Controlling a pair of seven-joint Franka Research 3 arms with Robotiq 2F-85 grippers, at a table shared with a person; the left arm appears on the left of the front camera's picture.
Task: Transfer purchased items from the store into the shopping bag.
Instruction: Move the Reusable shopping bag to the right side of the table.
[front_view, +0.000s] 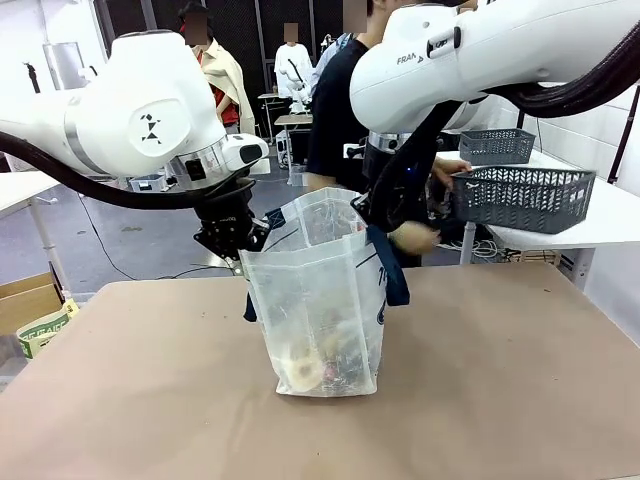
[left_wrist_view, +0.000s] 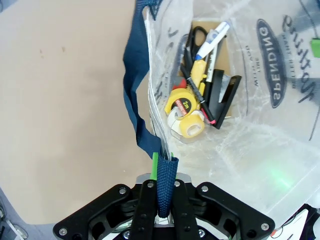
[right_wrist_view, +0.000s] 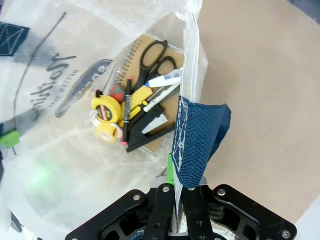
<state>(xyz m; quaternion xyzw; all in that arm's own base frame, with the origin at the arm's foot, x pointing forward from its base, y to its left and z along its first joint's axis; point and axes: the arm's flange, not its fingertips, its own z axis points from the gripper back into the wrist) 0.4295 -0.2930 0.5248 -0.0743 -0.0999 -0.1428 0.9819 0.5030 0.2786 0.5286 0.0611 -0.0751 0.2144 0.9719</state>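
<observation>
The translucent white shopping bag (front_view: 318, 300) stands upright mid-table, held open from both sides. My left gripper (front_view: 243, 262) is shut on the bag's left rim and navy handle (left_wrist_view: 145, 130). My right gripper (front_view: 374, 225) is shut on the right rim and its navy strap (right_wrist_view: 197, 140). Down inside the bag (left_wrist_view: 260, 125) lie a yellow tape measure (left_wrist_view: 185, 104), a tape roll (left_wrist_view: 186, 126), black scissors (right_wrist_view: 152, 57), pens, a black stapler (right_wrist_view: 147, 131) and a spiral notebook (right_wrist_view: 134, 60). A person's hand (front_view: 412, 237) hovers just behind the bag's right side.
The person at the far side holds a dark grey mesh basket (front_view: 520, 196); another basket (front_view: 496, 145) sits on the white table at the right. A cardboard box (front_view: 35, 310) stands off the table's left edge. Brown tabletop (front_view: 500, 400) lies all around the bag.
</observation>
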